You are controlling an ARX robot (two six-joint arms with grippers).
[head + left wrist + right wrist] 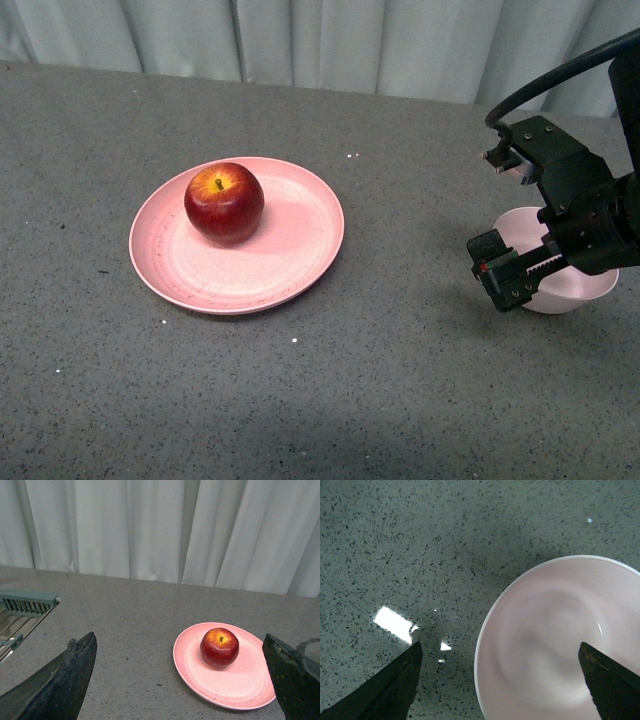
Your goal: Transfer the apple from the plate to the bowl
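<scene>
The right gripper (503, 215) is nearest the front camera, at the right side of the table (350, 400). Its jaws are spread wide and pinch nothing. In the right wrist view (498, 647) one finger (395, 685) hangs over the speckled tabletop and the other (610, 680) over the bowl (545, 640), so the gripper straddles the bowl's rim from above.

The apple (224, 203) sits upright on the plate (290, 240), stem up, in the plate's far-left part and inside the rim. The plate lies flat on the grey table, left of centre. The bowl (580, 290) stands well apart from it to the right, partly hidden behind the right arm.

The left gripper (178, 639) shows only in its own wrist view. Its jaws are also spread and hold nothing, and the apple (219, 647) and plate (240, 685) lie ahead of it, apart from both fingers. A pale curtain (350, 40) hangs behind the table's far edge.
</scene>
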